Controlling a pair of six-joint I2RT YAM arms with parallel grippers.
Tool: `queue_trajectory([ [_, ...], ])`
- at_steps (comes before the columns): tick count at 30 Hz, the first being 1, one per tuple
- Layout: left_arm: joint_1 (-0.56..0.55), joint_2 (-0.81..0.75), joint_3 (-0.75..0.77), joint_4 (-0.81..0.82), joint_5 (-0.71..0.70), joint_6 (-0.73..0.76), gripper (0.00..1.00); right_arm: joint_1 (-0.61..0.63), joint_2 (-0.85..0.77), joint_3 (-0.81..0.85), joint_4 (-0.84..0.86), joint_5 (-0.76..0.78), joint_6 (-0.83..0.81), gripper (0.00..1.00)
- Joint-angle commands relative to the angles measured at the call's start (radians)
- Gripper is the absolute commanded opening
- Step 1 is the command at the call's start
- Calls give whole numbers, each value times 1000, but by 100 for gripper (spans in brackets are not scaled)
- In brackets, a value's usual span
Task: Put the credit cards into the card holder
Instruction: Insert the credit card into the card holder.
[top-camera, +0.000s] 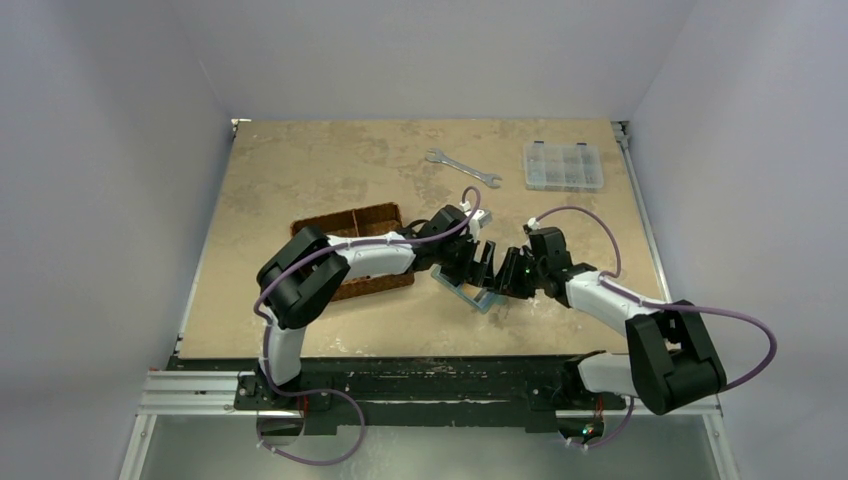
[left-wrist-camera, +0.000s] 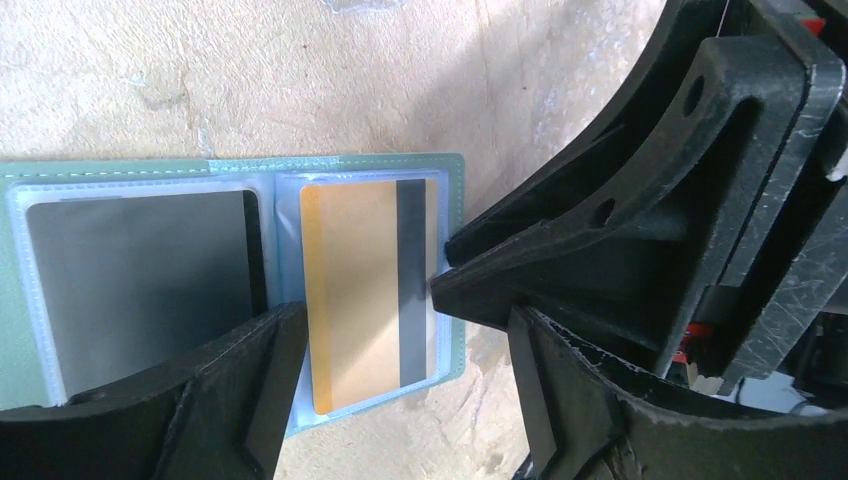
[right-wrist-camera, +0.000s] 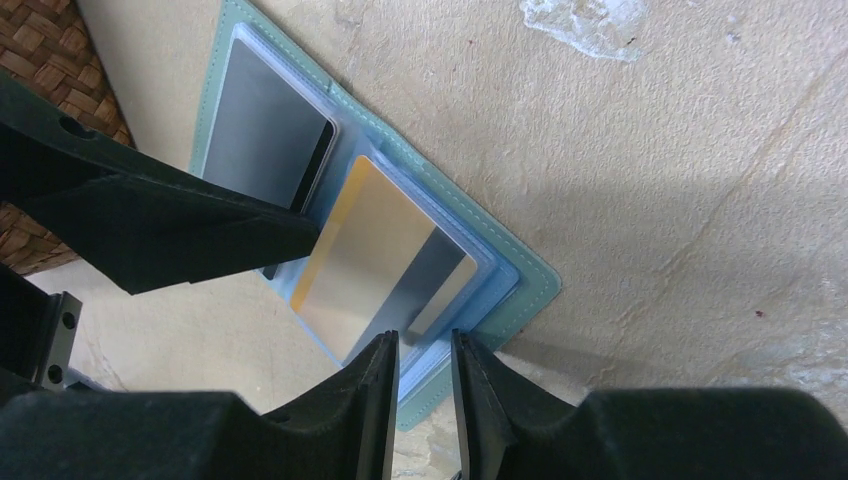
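The card holder (left-wrist-camera: 455, 180) (right-wrist-camera: 520, 270) (top-camera: 470, 294) lies open and flat on the table, grey-green with clear blue pockets. An orange-yellow credit card (left-wrist-camera: 355, 290) (right-wrist-camera: 370, 255) with a dark stripe sits in its right pocket. A dark credit card (left-wrist-camera: 140, 280) (right-wrist-camera: 265, 125) fills the left pocket. My left gripper (left-wrist-camera: 405, 318) (top-camera: 478, 265) is open and straddles the orange card's lower end without holding anything. My right gripper (right-wrist-camera: 425, 345) (top-camera: 508, 278) has its jaws a narrow gap apart at the holder's outer edge, beside the orange card, with nothing clamped.
A brown woven basket (top-camera: 375, 215) (right-wrist-camera: 40, 60) stands just left of the holder, under my left arm. A wrench (top-camera: 462, 167) and a clear compartment box (top-camera: 563, 165) lie at the back of the table. Both arms crowd the holder.
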Motion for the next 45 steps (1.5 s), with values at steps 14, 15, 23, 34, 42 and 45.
queue_trajectory([
  [14,-14,-61,-6,12,97,-13,81,6,-64,22,-23,61,-1,39],
  [15,-14,-93,0,-25,46,6,82,5,-69,30,-38,77,-8,41],
  [23,-13,-177,36,-113,-59,65,80,3,-112,46,-94,62,-25,50],
  [34,-9,-17,39,-24,13,35,14,-24,-97,16,-39,1,27,23],
  [42,-9,-1,27,-41,-52,62,10,-29,-65,-6,2,-43,21,31],
  [45,-10,3,23,-49,-70,70,10,-30,-63,-20,12,-51,26,33],
])
